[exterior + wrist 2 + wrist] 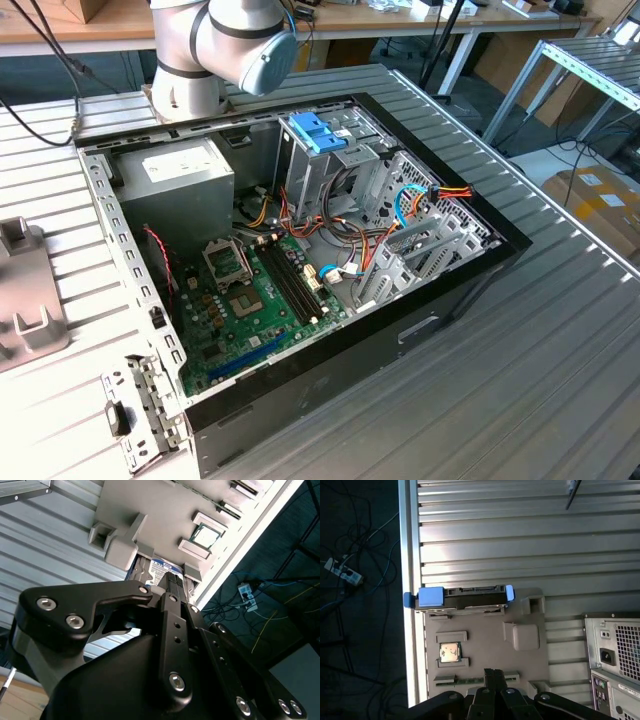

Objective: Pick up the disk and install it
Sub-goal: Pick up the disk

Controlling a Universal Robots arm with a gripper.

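Gripper (pixel 493 671): black metal, bolted linkage arms, one unit; two slim fingers drawn together, nothing between them; in both wrist views (pixel 171 580).
Disk (pixel 470 596): one; flat dark rectangular body standing on its long edge, bright blue plastic rails along it; ahead of the fingertips, well apart from them, untouched; printed label face seen in the second wrist view (pixel 159 570).
Blue tabs (pixel 430 596): more than one; smooth squared plastic at both ends of the disk, the left one over the table's edge rail.
Fixture plate (pixel 485 630): one; matte grey, moulded blocks and slots; directly beneath the gripper, carrying the disk at its far edge.
Processor chip (pixel 450 652): one; square, metallic cap, seated in a plate pocket between fingertips and disk.
Table (pixel 520 530): ribbed aluminium slats, pale grey.
Computer case (pixel 470 270): one; black shell, lying open, away from the gripper; perforated grey rear panel beside the plate in the first wrist view (pixel 615 655).
Motherboard (pixel 250 300): one; green, flat on the case floor.
Power-supply box (pixel 185 180): one; grey sheet metal.
Pale blue bracket (pixel 318 130): one; twin-tabbed plastic, atop the drive cage.
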